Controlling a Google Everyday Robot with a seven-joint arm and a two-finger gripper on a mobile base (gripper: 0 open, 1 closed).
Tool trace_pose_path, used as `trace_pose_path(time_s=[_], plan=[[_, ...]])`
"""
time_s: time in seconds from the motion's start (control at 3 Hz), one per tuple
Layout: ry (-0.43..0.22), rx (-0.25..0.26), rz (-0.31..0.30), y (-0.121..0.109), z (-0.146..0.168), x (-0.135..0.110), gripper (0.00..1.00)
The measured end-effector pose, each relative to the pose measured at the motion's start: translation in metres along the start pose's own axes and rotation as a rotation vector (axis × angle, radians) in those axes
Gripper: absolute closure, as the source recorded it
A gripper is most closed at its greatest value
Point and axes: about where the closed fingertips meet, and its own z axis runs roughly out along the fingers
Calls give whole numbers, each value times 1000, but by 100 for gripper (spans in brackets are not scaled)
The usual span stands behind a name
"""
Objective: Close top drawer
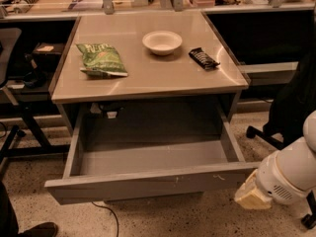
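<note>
The top drawer (148, 182) is pulled far out from under the table. Its wide grey front faces me, with small white scuff marks (217, 177) toward its right end. The grey box inside (153, 154) holds nothing. My white arm (289, 174) comes in from the lower right. Its cream-coloured gripper end (250, 196) sits just off the drawer front's right corner, low, close to it but apart from it.
On the tabletop (148, 78) lie a green chip bag (101, 59), a white bowl (162, 42) and a dark snack bar (204, 58). A black chair base (266, 132) stands at the right, a dark chair and frame (15, 83) at the left. A cable (111, 216) runs on the floor.
</note>
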Motion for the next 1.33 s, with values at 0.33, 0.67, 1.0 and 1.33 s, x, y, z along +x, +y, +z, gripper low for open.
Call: trace_pose_path(time_s=[0.33, 0.67, 1.0, 1.33], plan=[[-64, 81, 58, -38, 14, -8, 100], [-115, 138, 105, -69, 26, -15, 100], [-134, 159, 135, -86, 39, -17, 100], [-148, 196, 147, -104, 39, -26, 100]])
